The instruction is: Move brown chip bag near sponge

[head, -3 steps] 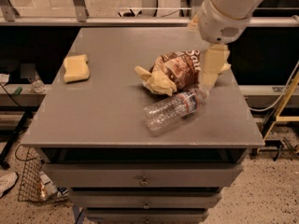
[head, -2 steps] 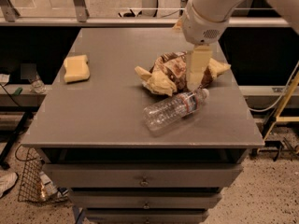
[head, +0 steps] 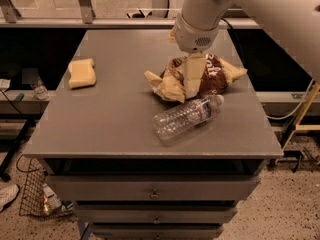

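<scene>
The brown chip bag lies crumpled at the right middle of the grey table, with pale yellow ends and white lettering. The sponge, a pale yellow block, lies at the table's left side, well apart from the bag. My gripper hangs down from the white arm and sits over the left-middle part of the bag, hiding some of it. I cannot see whether it touches the bag.
A clear plastic water bottle lies on its side just in front of the bag, near the table's front right. The table has drawers below. A wire basket stands on the floor at the lower left.
My arm and gripper have moved left, from the bag's right end to over its left-middle part. The bag, bottle and sponge have not visibly moved.
</scene>
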{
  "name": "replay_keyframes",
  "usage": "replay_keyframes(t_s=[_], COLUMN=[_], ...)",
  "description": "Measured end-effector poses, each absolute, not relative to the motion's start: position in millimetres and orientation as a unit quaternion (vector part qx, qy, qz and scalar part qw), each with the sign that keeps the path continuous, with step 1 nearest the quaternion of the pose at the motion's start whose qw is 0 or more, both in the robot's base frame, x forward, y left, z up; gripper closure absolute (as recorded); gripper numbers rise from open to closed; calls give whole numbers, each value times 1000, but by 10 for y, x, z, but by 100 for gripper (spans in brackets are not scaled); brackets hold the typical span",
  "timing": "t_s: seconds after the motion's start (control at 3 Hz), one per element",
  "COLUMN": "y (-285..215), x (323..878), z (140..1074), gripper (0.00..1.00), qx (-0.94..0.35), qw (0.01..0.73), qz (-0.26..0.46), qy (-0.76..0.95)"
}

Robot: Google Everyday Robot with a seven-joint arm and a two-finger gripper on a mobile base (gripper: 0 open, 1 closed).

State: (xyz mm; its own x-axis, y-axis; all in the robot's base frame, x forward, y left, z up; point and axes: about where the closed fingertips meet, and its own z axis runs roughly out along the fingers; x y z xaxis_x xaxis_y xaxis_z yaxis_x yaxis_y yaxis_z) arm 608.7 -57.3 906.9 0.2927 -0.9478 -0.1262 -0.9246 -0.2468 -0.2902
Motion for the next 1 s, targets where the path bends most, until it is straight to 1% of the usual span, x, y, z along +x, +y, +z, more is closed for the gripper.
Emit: replay_keyframes(t_s=[0.33, 0.67, 1.0], y=[-433, -330, -278], x=[6150, 6184, 6194], z=[8986, 8924, 8878], gripper=[0, 3, 19], qx=[-800, -808, -813], qw=[143, 134, 126], qz=[-34, -28, -24], qy=[582, 573, 568])
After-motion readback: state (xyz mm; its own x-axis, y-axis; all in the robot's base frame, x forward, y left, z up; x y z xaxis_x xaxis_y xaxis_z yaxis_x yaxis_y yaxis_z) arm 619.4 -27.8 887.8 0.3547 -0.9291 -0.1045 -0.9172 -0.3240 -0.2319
